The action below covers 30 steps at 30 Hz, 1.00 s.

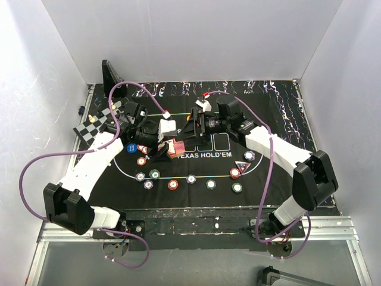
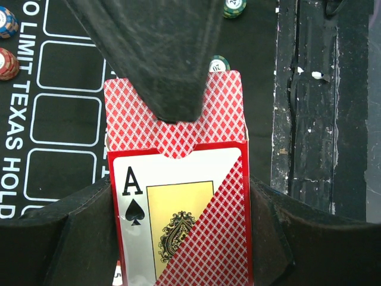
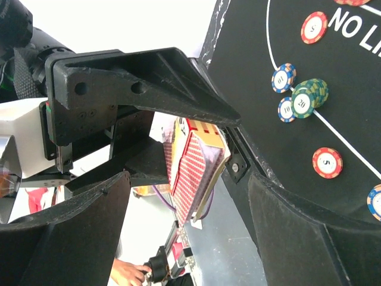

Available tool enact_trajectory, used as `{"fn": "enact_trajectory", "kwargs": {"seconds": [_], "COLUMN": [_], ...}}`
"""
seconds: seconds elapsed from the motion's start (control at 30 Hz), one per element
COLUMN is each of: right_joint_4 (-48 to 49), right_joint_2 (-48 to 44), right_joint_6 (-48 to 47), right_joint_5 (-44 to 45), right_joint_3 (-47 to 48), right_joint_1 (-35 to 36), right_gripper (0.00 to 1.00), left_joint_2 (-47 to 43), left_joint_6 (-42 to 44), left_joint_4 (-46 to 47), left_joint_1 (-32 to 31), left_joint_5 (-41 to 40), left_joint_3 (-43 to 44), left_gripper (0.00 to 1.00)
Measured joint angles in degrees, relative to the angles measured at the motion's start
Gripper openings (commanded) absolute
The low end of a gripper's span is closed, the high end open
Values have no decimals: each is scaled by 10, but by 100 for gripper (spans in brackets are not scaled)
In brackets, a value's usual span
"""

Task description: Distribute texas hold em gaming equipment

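A box of red-patterned playing cards (image 1: 177, 147) with an ace of spades on its face (image 2: 178, 196) hangs above the black felt mat (image 1: 280, 119). My left gripper (image 2: 178, 238) is shut on its sides. The right gripper (image 3: 190, 220) stands wide open around the box's far end (image 3: 196, 173) without pressing it. One of its fingers (image 2: 161, 53) lies over the box's flap. Several poker chips (image 1: 173, 184) lie along the mat's white oval, with more by its edge (image 3: 309, 95). A dark triangular marker (image 1: 241, 166) lies at the right.
A small chessboard (image 1: 95, 125) with pieces sits at the mat's left edge, behind my left arm. A black stand (image 1: 110, 74) rises in the back left corner. White walls close in three sides. A metal rail (image 1: 196, 226) runs along the near edge.
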Motion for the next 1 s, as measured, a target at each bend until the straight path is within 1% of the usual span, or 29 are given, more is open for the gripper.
{"fn": "enact_trajectory", "kwargs": {"seconds": [0.17,0.3,0.33,0.37,0.83,0.9,1.0], "right_joint_4": [-7,5,10,14,63,71,82], "right_joint_2": [12,35,41,45,48,49,53], "right_joint_6": [-6,2,5,8,36,44,52], "right_joint_5": [-9,-21,-23,-26,-43,-47,-50], "right_joint_3": [6,6,6,5,-16,-20,-20], "right_joint_1": [8,10,10,10,6,3,2], "right_gripper": [83,78,76,75,58,56,52], "left_joint_2": [15,31,34,36,38,38,38], "left_joint_6": [13,20,22,24,39,39,40], "left_joint_4": [-13,-25,-28,-30,-47,-47,-49], "left_joint_1": [0,0,0,0,0,0,0], "left_joint_5": [-9,-18,-21,-23,-35,-35,-36], "left_joint_3": [11,36,41,46,56,56,56], "left_gripper": [21,16,10,9,2,0,0]}}
